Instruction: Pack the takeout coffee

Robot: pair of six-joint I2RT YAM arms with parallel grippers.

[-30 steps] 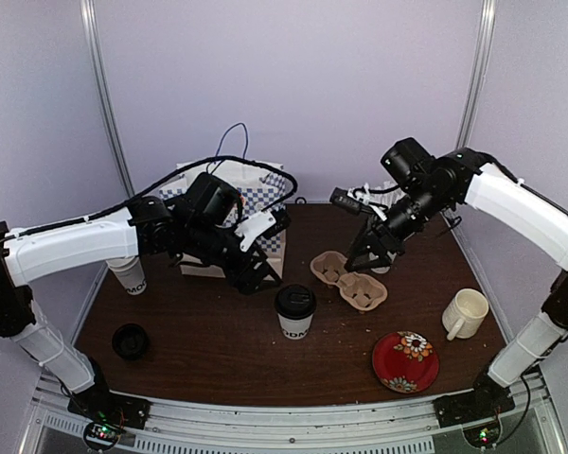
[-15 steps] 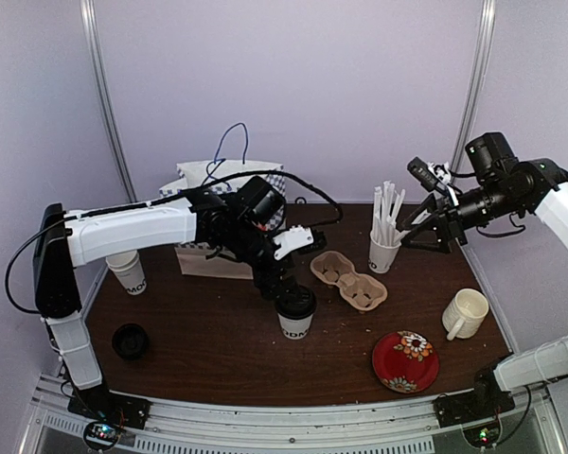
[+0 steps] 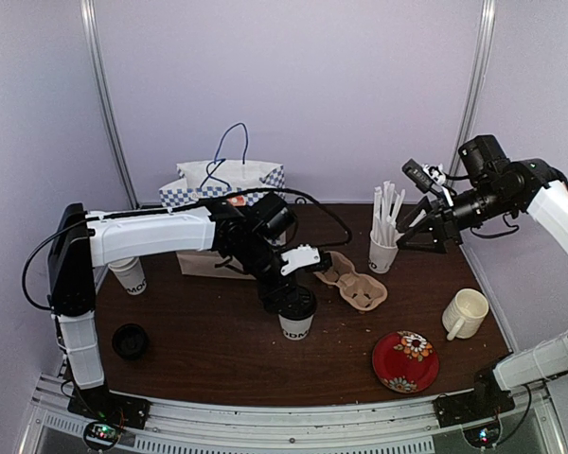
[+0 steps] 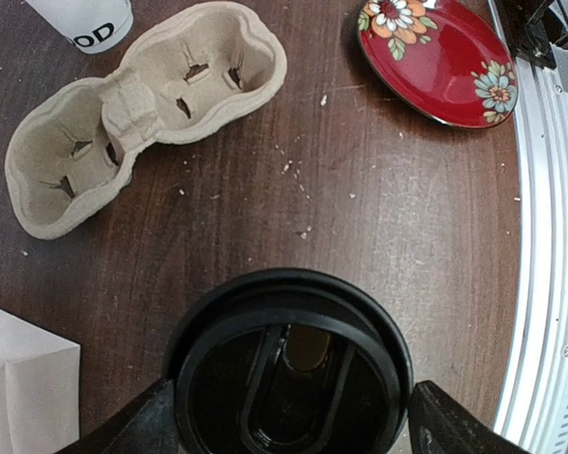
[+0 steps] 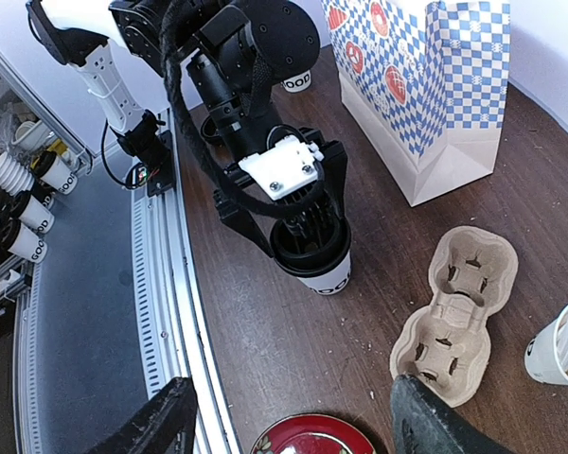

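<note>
The white paper cup with bold black lettering and a glossy black plastic lid stands upright near the middle of the dark wood-grain tabletop, its long axis vertical. The left tool sits directly above it, pointing down at a slant. In the left wrist view its fingers are spread to either side of the round lid, close against the rim. Whether the pads touch the cup wall below cannot be told.

The left arm is plainly the nearer one. The right tool hangs in the air well apart, over the far right side, with its fingers wide apart and nothing between them.

The grip looks likely to depend on the cup's thin, tapered paper wall, which should give under a hard squeeze, while the lid is stiff and slick. Just beside the cup, to its right and a little farther back, lies the moulded grey-brown pulp carrier with two round wells, rough and fibrous, with both wells empty. Behind them stands the blue-and-white checked paper bag with cord handles. A second lettered cup without a lid stands at the left edge, and a loose black lid lies nearer the front.
</note>
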